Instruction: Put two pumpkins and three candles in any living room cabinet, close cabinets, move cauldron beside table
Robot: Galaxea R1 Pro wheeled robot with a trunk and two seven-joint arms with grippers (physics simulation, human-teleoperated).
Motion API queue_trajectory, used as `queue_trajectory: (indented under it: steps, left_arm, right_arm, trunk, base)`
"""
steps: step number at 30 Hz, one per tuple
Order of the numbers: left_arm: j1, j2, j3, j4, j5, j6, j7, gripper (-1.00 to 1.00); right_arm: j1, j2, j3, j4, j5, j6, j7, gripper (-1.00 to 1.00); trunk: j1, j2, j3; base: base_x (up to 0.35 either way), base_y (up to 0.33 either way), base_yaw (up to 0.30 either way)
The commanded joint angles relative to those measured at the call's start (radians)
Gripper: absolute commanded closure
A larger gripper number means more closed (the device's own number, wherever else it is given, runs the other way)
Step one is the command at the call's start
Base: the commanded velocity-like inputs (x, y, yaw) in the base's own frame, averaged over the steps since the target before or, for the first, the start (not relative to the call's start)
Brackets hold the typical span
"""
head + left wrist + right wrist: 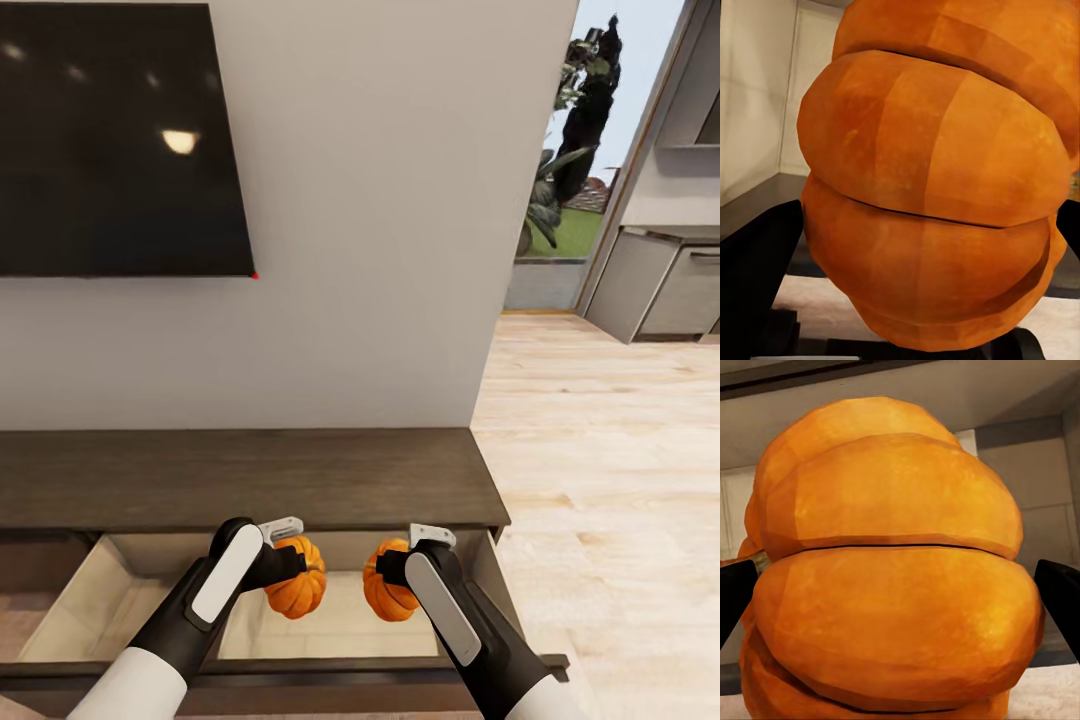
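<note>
The left gripper (292, 560) pinches one bright orange ribbed pumpkin (297, 584), the right gripper (395, 565) pinches the other orange pumpkin (386, 592). Both hang side by side, apart, over the open pale-wood drawer (110, 590) of the long dark brown wooden cabinet (250, 478), below a wall-mounted black screen (115, 140).

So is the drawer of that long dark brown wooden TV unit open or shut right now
Open. The dark brown wooden TV unit's drawer is pulled out, its pale wood interior exposed, with both grippers holding orange pumpkins over it.
</note>
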Motion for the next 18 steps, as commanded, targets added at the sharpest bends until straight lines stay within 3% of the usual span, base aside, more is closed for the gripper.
queue_trajectory:
  steps: [1, 18]
  left_arm:
    - [-0.001, 0.000, -0.001, -0.001, 0.009, 0.000, 0.010, 1.00]
    - [-0.001, 0.001, -0.001, -0.001, 0.006, 0.000, 0.009, 1.00]
  right_arm:
    - [-0.001, 0.000, 0.002, -0.001, -0.009, 0.000, -0.010, 1.00]
    - [-0.001, 0.001, 0.002, 0.000, -0.009, 0.000, -0.010, 1.00]
  trunk:
    - [0.004, -0.008, -0.004]
    - [0.069, -0.127, -0.057]
  base:
    - [0.000, 0.000, 0.000]
    - [0.000, 0.000, 0.000]
